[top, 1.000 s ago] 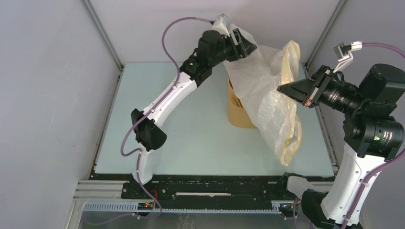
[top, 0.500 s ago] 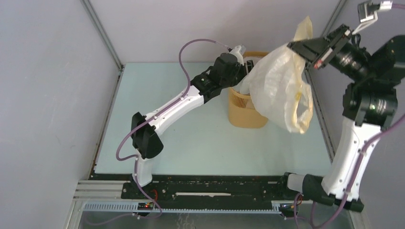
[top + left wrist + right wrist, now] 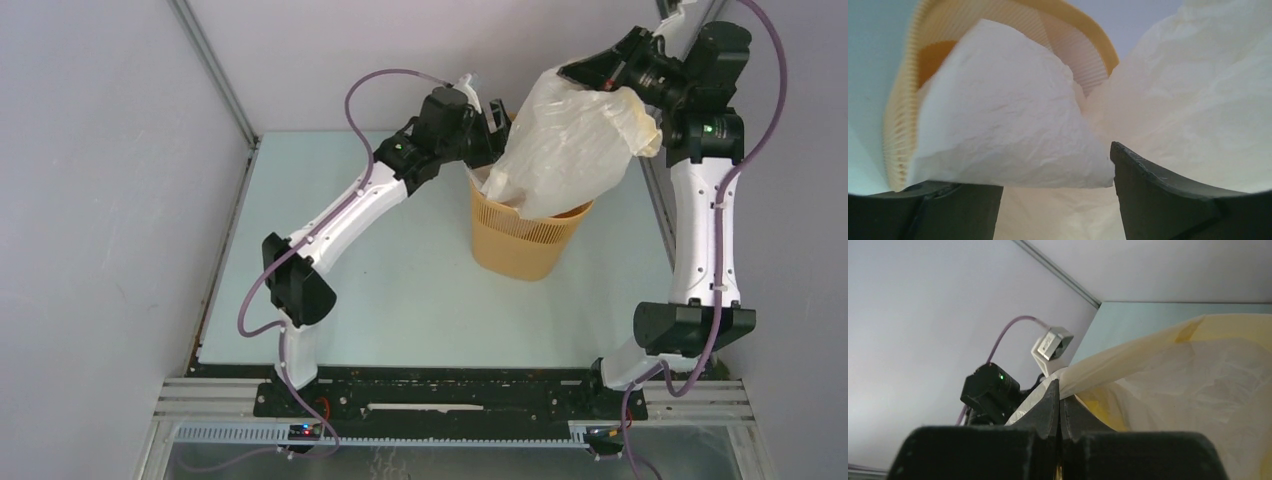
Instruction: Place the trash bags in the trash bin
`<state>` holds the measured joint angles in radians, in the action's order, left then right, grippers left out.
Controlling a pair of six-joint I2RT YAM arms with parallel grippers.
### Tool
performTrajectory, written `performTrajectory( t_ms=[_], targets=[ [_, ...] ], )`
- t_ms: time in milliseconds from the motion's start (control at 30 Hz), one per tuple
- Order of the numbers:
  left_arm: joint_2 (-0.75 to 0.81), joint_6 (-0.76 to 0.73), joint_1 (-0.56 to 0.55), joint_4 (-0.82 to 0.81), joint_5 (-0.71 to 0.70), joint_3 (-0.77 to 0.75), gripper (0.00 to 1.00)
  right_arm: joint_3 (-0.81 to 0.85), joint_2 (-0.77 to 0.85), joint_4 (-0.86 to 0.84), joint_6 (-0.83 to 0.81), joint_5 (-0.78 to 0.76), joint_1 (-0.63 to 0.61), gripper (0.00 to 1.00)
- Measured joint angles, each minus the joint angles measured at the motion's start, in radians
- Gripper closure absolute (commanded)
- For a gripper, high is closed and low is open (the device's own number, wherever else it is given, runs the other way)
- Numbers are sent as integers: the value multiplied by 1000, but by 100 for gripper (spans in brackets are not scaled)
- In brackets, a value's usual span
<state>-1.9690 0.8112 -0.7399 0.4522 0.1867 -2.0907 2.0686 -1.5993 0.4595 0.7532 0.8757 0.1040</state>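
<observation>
The orange-tan mesh trash bin stands right of the table's middle, its mouth facing up. A pale, crumpled trash bag hangs into it, lower end inside the rim. My right gripper is shut on the bag's top, high above the bin; the right wrist view shows the jaws pinched on a stretched fold of the bag. My left gripper is open at the bin's back-left rim. In the left wrist view it has the bag lying across its jaws and the bin rim beyond.
The pale green table top is bounded by grey walls on the left, back and right. The black front rail carries both arm bases. My left arm shows in the right wrist view behind the bag.
My right gripper has carried the bag toward the back wall, over the bin; the bag's lower end now sits inside. The bin's mouth still faces up. The left gripper stays by the rim.
</observation>
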Motion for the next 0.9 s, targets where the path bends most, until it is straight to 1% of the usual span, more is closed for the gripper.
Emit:
performTrajectory(
  t_ms=[133, 300, 367, 467, 500, 567, 667, 767, 833, 900],
  targets=[
    [26, -21, 46, 56, 3, -21, 16, -8, 20, 75, -81, -32, -24, 100],
    [106, -58, 127, 141, 3, -34, 16, -2, 68, 228, -175, -145, 34, 100],
    [147, -70, 152, 158, 0, -33, 19, 26, 81, 303, -211, -206, 56, 100],
    [201, -85, 158, 164, 0, -29, 26, 100, 95, 390, -256, -299, 75, 100],
    [218, -87, 155, 164, 0, -21, 28, 121, 101, 407, -266, -322, 76, 100],
    [235, -88, 153, 168, 3, -10, 34, 147, 120, 428, -282, -352, 70, 100],
    [227, -87, 149, 176, 16, 4, 41, 152, 153, 449, -299, -388, 32, 100],
    [198, -87, 145, 193, 28, 26, 51, 130, 165, 457, -315, -405, -38, 100],
    [176, -91, 140, 209, 29, 55, 51, 108, 158, 469, -330, -418, -79, 100],
    [171, -98, 131, 221, 29, 96, 45, 95, 140, 490, -343, -425, -98, 100]
  ],
)
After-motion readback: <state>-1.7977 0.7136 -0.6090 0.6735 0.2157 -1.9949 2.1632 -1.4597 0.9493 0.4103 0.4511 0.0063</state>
